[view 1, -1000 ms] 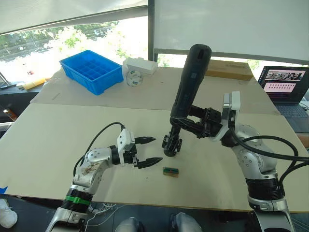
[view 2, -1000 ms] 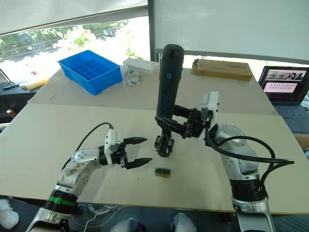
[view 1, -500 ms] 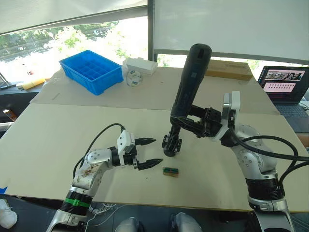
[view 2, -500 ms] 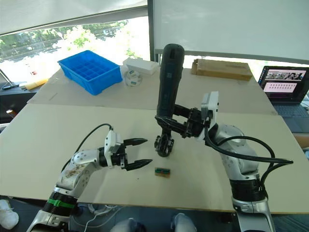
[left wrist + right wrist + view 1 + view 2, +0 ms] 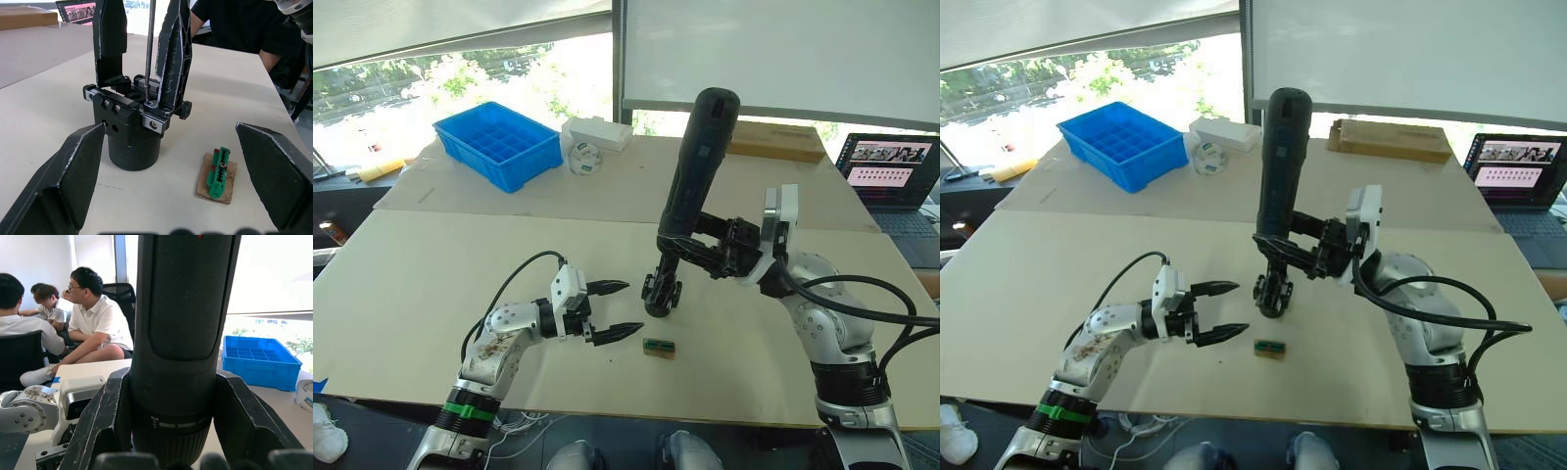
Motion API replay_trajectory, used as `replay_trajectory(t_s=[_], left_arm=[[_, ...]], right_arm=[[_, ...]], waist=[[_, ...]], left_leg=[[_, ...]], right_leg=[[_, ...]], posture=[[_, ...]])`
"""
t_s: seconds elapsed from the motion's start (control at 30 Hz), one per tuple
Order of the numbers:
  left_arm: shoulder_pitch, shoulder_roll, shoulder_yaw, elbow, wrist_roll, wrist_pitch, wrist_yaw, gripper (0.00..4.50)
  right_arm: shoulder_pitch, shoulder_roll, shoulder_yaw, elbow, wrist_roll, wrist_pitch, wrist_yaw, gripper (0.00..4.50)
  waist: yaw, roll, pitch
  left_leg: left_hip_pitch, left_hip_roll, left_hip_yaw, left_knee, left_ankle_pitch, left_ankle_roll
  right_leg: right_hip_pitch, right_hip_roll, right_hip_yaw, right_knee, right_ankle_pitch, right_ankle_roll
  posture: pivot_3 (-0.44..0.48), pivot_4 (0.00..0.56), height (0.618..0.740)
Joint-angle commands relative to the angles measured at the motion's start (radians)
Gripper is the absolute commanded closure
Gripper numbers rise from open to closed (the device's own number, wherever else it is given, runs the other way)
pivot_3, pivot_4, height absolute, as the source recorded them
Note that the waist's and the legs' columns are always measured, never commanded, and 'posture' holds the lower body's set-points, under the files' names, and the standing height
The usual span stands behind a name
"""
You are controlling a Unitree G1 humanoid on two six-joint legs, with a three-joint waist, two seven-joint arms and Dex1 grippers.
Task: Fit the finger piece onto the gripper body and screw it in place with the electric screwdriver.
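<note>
The gripper body point(image 5: 128, 133) stands upright on the table, mid-front point(image 5: 661, 292). Two black fingers rise from its top. The finger piece point(image 5: 173, 54) is the one beside the screwdriver's thin bit point(image 5: 149, 49), whose tip rests on a screw at that finger's base. The electric screwdriver point(image 5: 698, 166) stands nearly upright over the body. My right gripper point(image 5: 690, 250) is shut on its lower barrel, with its fingers point(image 5: 105, 416) on both sides. My left gripper point(image 5: 631, 305) is open, a short way left of the body, touching nothing.
A small green-brown block point(image 5: 658, 347) lies just in front of the body. At the back are a blue bin point(image 5: 499, 142), a white box point(image 5: 597, 132), a tape roll point(image 5: 582, 157) and a cardboard box point(image 5: 778, 142). A laptop point(image 5: 891, 166) sits far right. People sit beyond the table point(image 5: 100, 328).
</note>
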Motion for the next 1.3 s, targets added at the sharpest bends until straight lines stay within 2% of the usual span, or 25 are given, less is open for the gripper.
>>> replay_trajectory(t_s=[0.03,0.6,0.9,1.3], left_arm=[[0.000,0.003,0.001,-0.031,-0.004,0.003,0.006,0.00],[0.001,-0.003,-0.010,0.003,0.023,-0.026,0.016,0.00],[-0.061,-0.037,-0.051,0.152,0.145,-0.105,0.074,0.00],[-0.182,-0.149,-0.077,0.363,0.209,-0.211,0.091,0.00]], right_arm=[[-0.014,0.008,-0.008,-0.057,0.027,0.004,-0.002,2.59],[0.008,0.004,0.002,-0.079,0.020,0.011,-0.005,2.59],[0.003,0.008,0.004,-0.082,0.008,-0.002,-0.010,2.59],[-0.011,0.016,0.003,-0.068,-0.010,-0.010,-0.008,2.59]], waist=[[0.000,0.000,0.000],[0.000,0.000,0.000],[0.000,0.000,0.000],[0.000,0.000,0.000]], left_leg=[[0.000,0.000,0.000,0.000,0.000,0.000],[0.000,0.000,0.000,0.000,0.000,0.000],[0.000,0.000,0.000,0.000,0.000,0.000],[0.000,0.000,0.000,0.000,0.000,0.000]], right_leg=[[0.000,0.000,0.000,0.000,0.000,0.000],[0.000,0.000,0.000,0.000,0.000,0.000],[0.000,0.000,0.000,0.000,0.000,0.000],[0.000,0.000,-0.001,0.000,0.000,0.000]], posture=[[0.000,0.150,0.740],[0.000,0.150,0.740],[0.000,0.150,0.740],[0.000,0.150,0.740]])
